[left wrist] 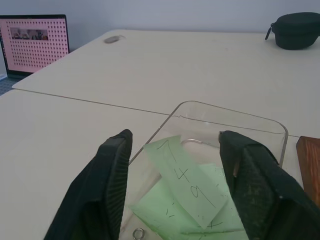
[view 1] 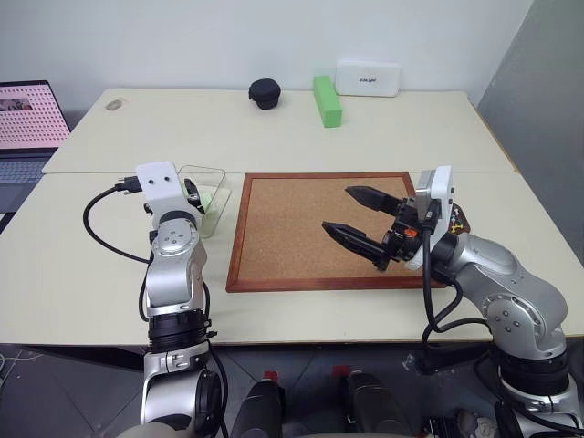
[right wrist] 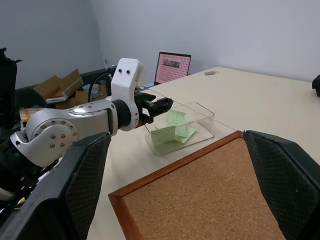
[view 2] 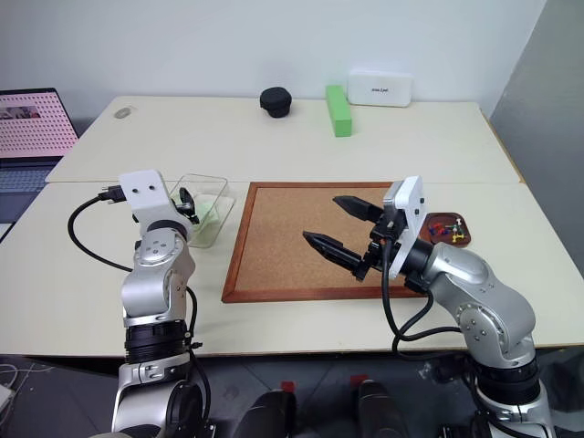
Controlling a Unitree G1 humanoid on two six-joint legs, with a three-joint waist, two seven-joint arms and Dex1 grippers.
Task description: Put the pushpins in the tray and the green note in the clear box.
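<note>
From the left eye, the cork board lay on the pale table with the clear box just off its left edge; the left gripper sat at the box's near rim, its fingers apart, and pale green paper showed inside; the right gripper hung over the right half of the board with its two black fingers spread wide and nothing between them; behind it, past the board's right edge, a sliver of the tray peeked out; a bright green block, a black pouch and a white case stood along the far side, and a laptop at the far left.

From the right eye, the tray showed more fully beside the board's right edge, with the pushpins lying in it; their number could not be told.

From the left wrist, the two fingers stood apart with the green note between them, leaning inside the clear box on other green slips; whether either finger touched it could not be told.

From the right wrist, both wide-set fingers framed the board's corner, and beyond it the left gripper sat at the box's rim, the green slips inside.
</note>
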